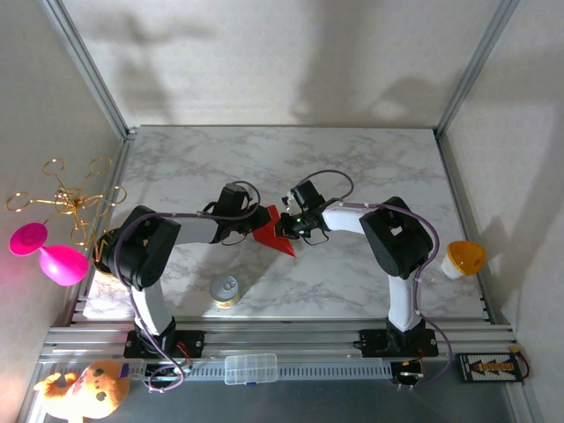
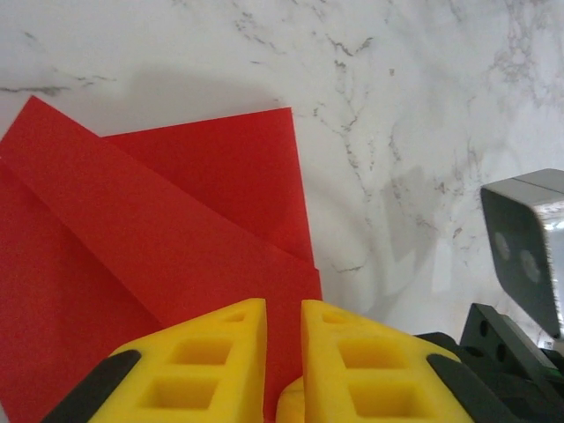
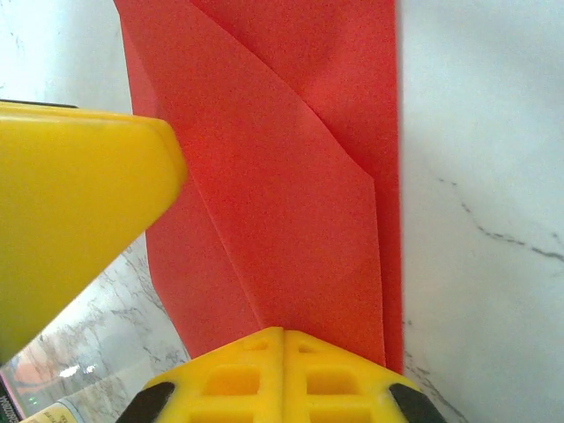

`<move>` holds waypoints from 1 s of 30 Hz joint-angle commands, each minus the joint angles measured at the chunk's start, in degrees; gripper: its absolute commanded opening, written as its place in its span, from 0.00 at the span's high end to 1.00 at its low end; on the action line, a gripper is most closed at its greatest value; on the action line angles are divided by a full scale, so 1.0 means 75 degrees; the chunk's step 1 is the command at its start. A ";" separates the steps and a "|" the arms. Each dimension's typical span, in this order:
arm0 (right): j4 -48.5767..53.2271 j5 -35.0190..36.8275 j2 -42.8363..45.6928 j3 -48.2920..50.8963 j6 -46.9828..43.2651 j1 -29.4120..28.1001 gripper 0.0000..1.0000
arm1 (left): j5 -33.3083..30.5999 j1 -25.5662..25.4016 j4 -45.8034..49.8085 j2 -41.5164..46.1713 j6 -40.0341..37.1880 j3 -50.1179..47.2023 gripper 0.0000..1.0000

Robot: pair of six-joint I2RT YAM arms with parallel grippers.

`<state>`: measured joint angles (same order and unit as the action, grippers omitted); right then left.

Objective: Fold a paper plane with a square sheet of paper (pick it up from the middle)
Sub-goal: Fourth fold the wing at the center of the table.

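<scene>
The right gripper (image 3: 283, 330) had its yellow fingers pressed together with no gap, the tips meeting the near edge of the square sheet of paper (image 3: 291, 176). Whether any paper was caught between them could not be told. The left gripper (image 2: 284, 304) showed a thin slit between its fingers, with red visible through it; whether it pinched the sheet or only stood over it I cannot tell.

In the top view the two grippers faced each other at mid-frame, the left gripper (image 1: 251, 220) on the sheet's left and the right gripper (image 1: 291, 227) on its right. The sheet (image 1: 271, 231) lay between them, bright red, folded into overlapping flaps with a point toward the lower right.

It rested on a white marble-patterned table (image 1: 352, 159), matte and grey-veined. A small tin (image 1: 226, 291) stood below centre on the table. Pale walls and slanting aluminium posts (image 1: 88, 70) closed in the space. At the left edge hung a pink toy (image 1: 48, 251) and a gold wire stand (image 1: 66, 194); at the right, an orange-topped cup (image 1: 463, 257). Along the bottom rail sat a clear plastic box (image 1: 251, 368) and a plush toy (image 1: 84, 392).
</scene>
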<state>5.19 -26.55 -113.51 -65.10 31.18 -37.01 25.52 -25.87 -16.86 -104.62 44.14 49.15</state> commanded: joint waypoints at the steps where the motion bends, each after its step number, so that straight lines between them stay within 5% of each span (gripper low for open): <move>1: 0.0376 0.0201 0.0066 -0.0003 0.0021 -0.0069 0.96 | -0.0109 -0.0055 0.0177 -0.0222 -0.0067 -0.0037 0.83; 10: 0.0110 -0.0018 0.0704 0.0048 -0.0114 -0.0104 0.95 | -0.0741 -0.0053 0.0947 -0.0496 -0.0143 0.0318 0.88; 20: 0.0327 0.0180 0.0122 -0.0179 -0.0020 -0.0239 0.95 | -0.0809 -0.0054 0.1277 -0.0503 -0.0248 0.0512 0.88; 30: 0.0340 0.0364 -0.0123 -0.0057 0.0050 -0.0233 0.96 | 0.0004 -0.0055 0.0592 -0.0162 -0.0191 0.0455 0.84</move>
<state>6.83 -25.06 -112.95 -65.19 31.14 -38.46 23.05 -26.06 -11.70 -107.55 43.31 52.58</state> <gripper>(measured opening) 0.056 0.152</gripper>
